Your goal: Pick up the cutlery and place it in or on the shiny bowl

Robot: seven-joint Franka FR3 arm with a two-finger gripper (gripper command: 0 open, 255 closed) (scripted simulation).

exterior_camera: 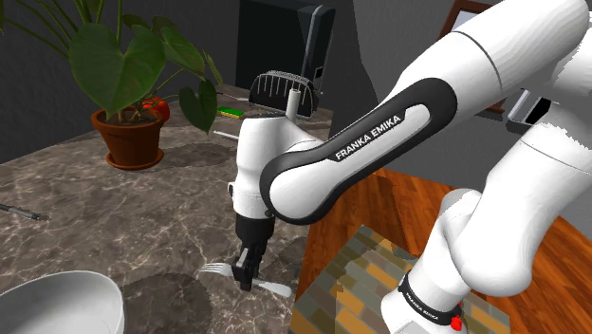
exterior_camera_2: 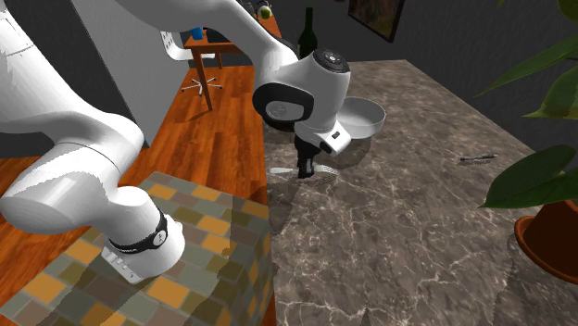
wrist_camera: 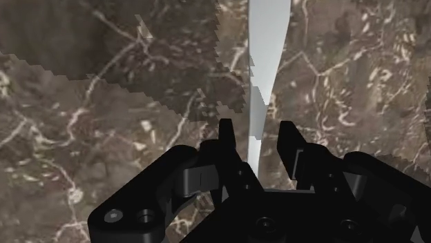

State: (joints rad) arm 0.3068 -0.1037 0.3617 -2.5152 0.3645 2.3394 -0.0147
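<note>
The fork (exterior_camera: pixel 216 269) is slim and silvery-white, lying flat on the dark marbled tabletop (exterior_camera: pixel 114 218) with its handle close to the edge. The end effector (exterior_camera: pixel 247 277) stands over its middle and hides that part, fingers apart either side of the handle, gripping nothing. The pale bowl (exterior_camera: pixel 57 304), partly cut from view, sits nearby across bare stone.

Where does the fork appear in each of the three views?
Shoulder view: the fork lies low centre, at the pincer.
Second exterior view: fork above centre, near the edge of the table.
Wrist view: fork, a pale strip between the open fingers.
Shared landmark: the pincer over it.
</note>
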